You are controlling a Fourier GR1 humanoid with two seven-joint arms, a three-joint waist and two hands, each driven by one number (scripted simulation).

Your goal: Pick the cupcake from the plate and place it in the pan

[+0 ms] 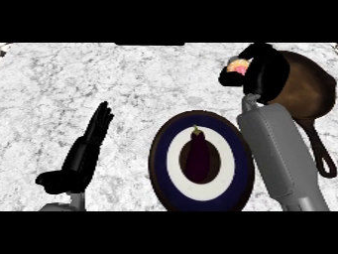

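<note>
Our right hand (263, 67), fingers clamped on the cupcake (237, 67), hangs at the pan's (310, 89) far-left rim; pan lies just right

I count one cupcake (237, 66), one pan (308, 85), one plate (200, 161), one eggplant (197, 157), and my two hands: left hand (80, 161), right hand (263, 69).

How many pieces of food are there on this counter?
2. An eggplant lies in the middle of the plate; a cupcake is held in the right hand at the pan's left edge.
</note>
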